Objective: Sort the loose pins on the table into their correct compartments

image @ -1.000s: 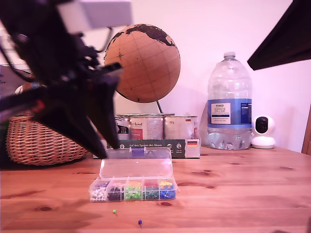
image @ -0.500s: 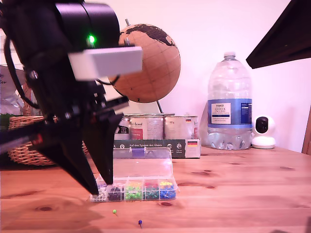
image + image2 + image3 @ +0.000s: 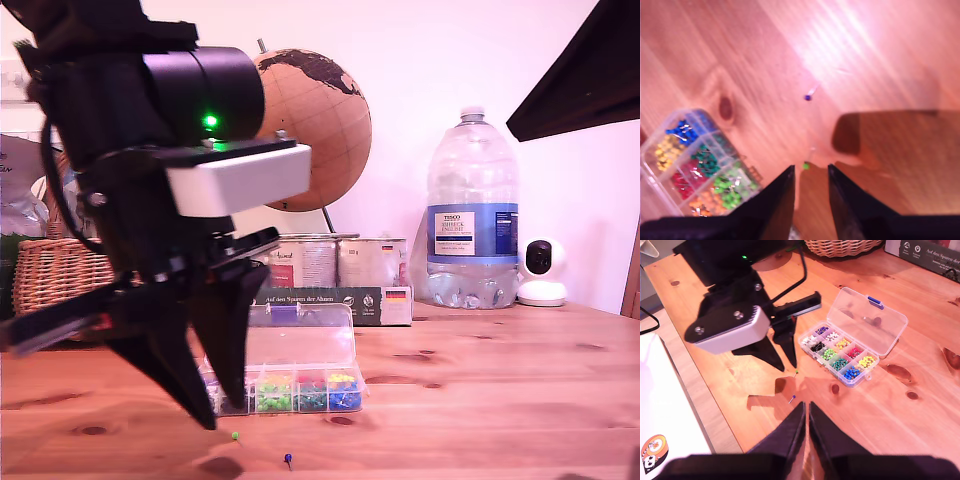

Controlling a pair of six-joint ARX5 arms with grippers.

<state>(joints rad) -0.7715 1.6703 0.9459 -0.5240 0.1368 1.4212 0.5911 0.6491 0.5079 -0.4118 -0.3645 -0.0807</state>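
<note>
Reddish pine makes up the table (image 3: 500, 400), knotted and grained, and on it lie two loose pins: a green pin (image 3: 235, 436) low in the exterior view, left of centre, and a blue pin (image 3: 288, 459) a little lower and to its right, near the bottom edge. They lie apart from each other and just in front of the clear box (image 3: 290, 385), whose lid stands open behind a row of coloured compartments (image 3: 300, 393) (white, dark, green, red-teal and yellow-blue cells, as far as the exterior view shows).

My first gripper (image 3: 811, 172) fills the left half of the exterior view, its dark fingers (image 3: 205, 395) pointing down at the table. In its wrist view the jaws stand apart with a narrow gap, the green pin (image 3: 805, 165) just off their tips and not held; the blue pin (image 3: 808, 97) lies farther out.

My second gripper (image 3: 807, 410) hangs high above the table, jaws nearly together with only a slit between them, holding nothing.
</note>
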